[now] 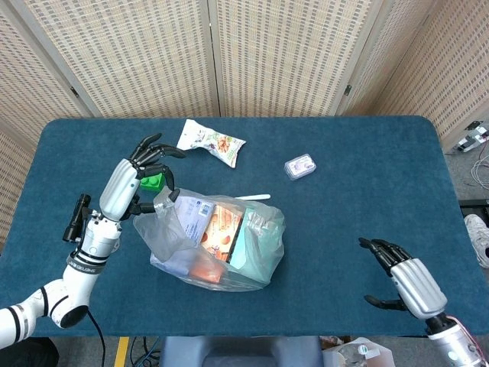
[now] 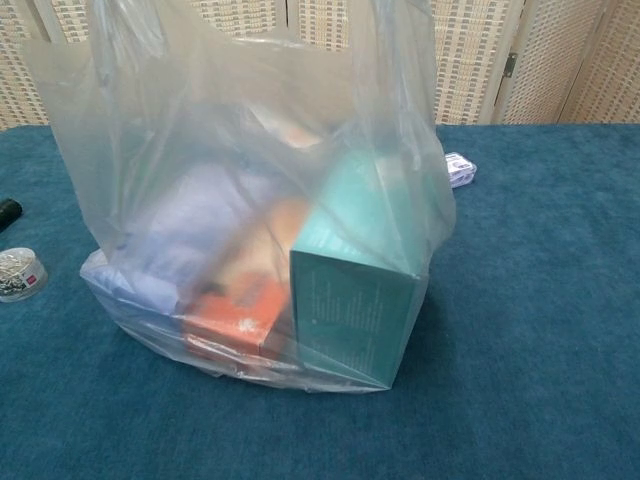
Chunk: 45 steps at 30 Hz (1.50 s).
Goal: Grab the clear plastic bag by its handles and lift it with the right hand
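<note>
only the head view is showing both hands; the chest view is filling with the clear plastic bag (image 2: 250, 200), a teal box (image 2: 355, 300) and an orange box (image 2: 235, 315) inside. the left hand (image 1: 130, 183) is hovering side-on, fingers (image 1: 153, 149) curled, thumb side pinching the bag's left handle (image 1: 164, 205). the right hand (image 1: 405, 279) is hanging well apart, fingers wide, holding nothing. the bag is sitting mid-worktop (image 1: 359, 183), mouth facing up, its long axis running away from the left fingers.
</note>
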{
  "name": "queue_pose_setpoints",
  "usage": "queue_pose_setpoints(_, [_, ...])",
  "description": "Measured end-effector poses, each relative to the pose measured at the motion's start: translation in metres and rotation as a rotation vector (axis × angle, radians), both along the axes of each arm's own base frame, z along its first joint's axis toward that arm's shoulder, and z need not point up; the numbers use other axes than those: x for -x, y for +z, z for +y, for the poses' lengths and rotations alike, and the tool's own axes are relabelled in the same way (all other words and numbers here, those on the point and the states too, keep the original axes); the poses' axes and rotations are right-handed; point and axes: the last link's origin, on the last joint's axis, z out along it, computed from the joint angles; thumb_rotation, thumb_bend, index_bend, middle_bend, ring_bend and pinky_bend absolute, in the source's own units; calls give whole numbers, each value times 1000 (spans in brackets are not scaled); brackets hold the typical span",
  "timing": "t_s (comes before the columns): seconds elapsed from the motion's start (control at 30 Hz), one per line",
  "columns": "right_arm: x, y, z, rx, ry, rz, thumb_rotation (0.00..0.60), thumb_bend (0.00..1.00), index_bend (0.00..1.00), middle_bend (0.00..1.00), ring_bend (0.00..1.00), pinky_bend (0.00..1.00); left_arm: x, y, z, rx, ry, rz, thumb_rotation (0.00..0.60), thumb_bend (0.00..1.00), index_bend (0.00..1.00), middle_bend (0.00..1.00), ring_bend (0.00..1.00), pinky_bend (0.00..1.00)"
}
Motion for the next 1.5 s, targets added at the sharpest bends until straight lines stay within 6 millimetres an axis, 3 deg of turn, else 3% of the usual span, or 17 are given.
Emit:
queue_pose_setpoints(0.23, [-22,-9,-13,-82,78,-118,600,0,79,164,111,214,3,5,1,-14,10,27,600,337,539,308,224,64])
queue_pose_setpoints(0.33, [-31,-12,-18,-129,100,-185,600,0,29,110,71,190,4,9,1,-27,10,31,600,336,520,308,224,64])
queue_pose_setpoints(0.57, [-55,-23,-32,-272,133,-340,600,0,0,36,4,129,4,15,1,-40,11,27,600,328,512,308,224,64])
queue_pose_setpoints(0.8, [-81,-40,-49,-417,172,-452,600,0,0,1,0,101,4,18,1,-51,14,30,600,326,509,308,224,64])
queue_pose_setpoints(1.5, [-140,-75,-97,-598,183,-707,600,0,0,5,0,101,1,21,-1,-65,16,48,600,325,506,308,223,64])
